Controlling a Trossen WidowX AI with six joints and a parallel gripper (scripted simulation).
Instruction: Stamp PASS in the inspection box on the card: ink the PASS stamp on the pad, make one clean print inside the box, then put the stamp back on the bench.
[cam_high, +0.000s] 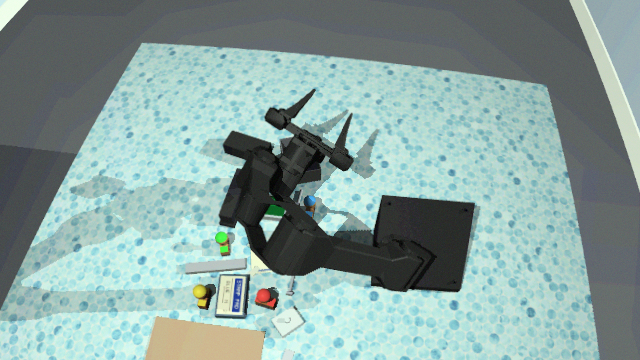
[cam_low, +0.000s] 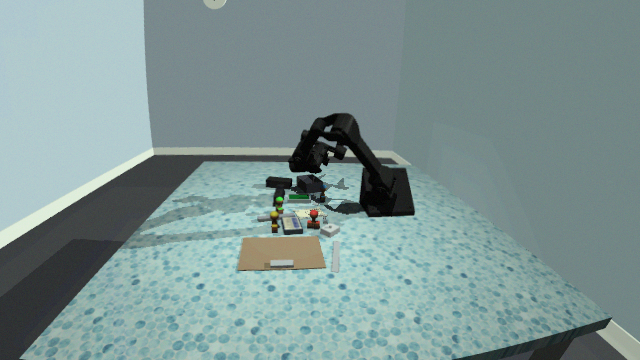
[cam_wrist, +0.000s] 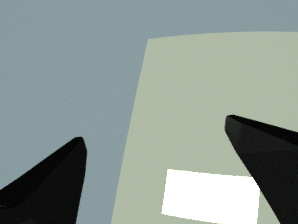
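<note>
My tapered black claw (cam_high: 333, 102) (cam_low: 328, 154) (cam_wrist: 157, 133) gapes wide, gripping nothing; the flat, rectangular pad (cam_high: 232, 296) (cam_low: 292, 225) lies well apart from it on the dotted bench (cam_high: 450, 125) (cam_low: 400, 300).

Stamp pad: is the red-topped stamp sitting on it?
No, the red-topped stamp stands on the bench beside the stamp pad, apart from it.
</note>
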